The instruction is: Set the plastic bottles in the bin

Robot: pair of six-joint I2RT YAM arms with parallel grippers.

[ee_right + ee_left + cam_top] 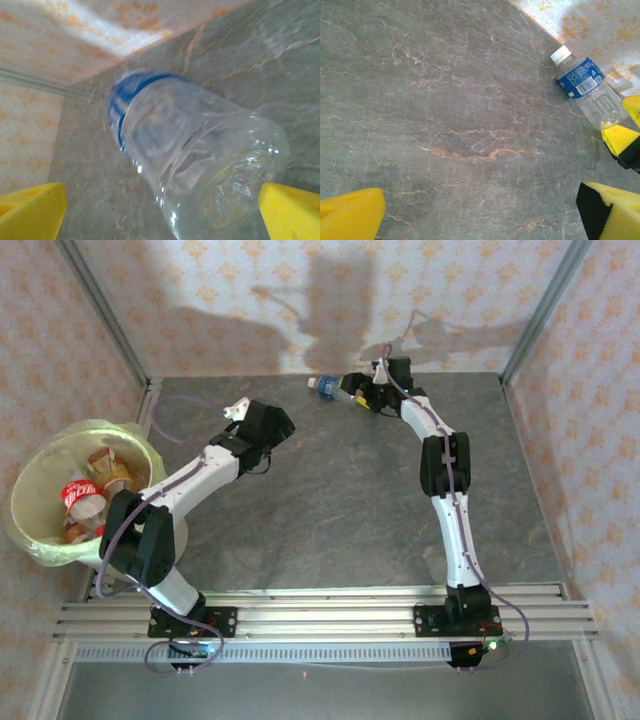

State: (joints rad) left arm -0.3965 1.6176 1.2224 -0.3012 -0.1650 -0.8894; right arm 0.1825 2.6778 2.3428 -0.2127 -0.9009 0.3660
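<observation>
The right gripper [160, 220] stands wide open, its 2 yellow pads [30, 212] either side of the base of a clear, blue-labelled bottle [195, 155], not clamped on it. The bottle lies on its side on the grey marbled table [330, 500], close to the back wall [200, 300], which is papered in an orange pattern. The left gripper [480, 215] is spread just as wide, holding nothing. Other bottles [88, 495] lie in the bin [25, 490] at the left.
</observation>
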